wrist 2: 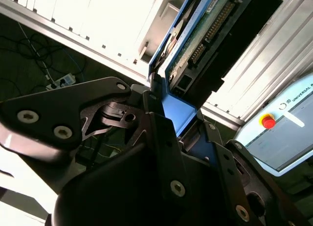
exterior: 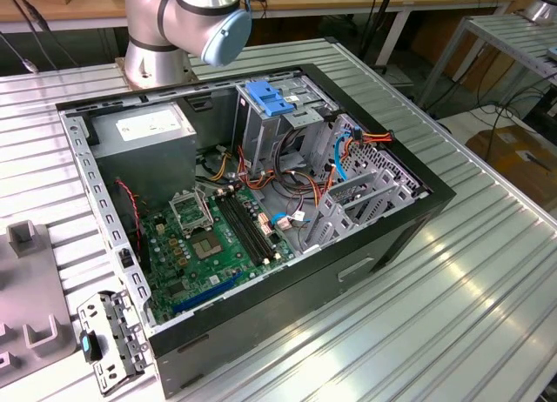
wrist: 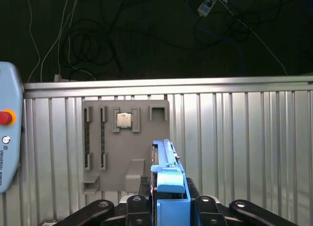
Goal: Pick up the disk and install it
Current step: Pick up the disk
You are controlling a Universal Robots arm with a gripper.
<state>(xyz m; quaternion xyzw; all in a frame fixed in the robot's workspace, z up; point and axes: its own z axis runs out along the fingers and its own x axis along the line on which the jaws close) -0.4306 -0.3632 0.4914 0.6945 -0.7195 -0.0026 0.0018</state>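
Observation:
In both wrist views my gripper (wrist: 168,209) (wrist 2: 172,125) is shut on the disk. In the first wrist view the disk (wrist: 166,160) stands edge-on between the black fingers, its blue carrier bracket (wrist: 171,187) at the grip. It hangs above the ribbed metal table. The second wrist view shows the disk's (wrist 2: 208,35) circuit board and connector side, with the blue bracket (wrist 2: 177,111) clamped between the fingers. In the exterior view the open computer case (exterior: 261,202) lies on the table, with a metal drive cage (exterior: 283,123) under a blue latch piece (exterior: 270,97).
A grey fixture plate (wrist: 124,147) holding a processor chip (wrist: 126,120) lies on the table below the disk. A teach pendant (wrist: 7,133) with a red button is beside it. In the exterior view, the arm's base (exterior: 187,23) stands behind the case and a metal bracket (exterior: 109,341) lies at its near-left corner.

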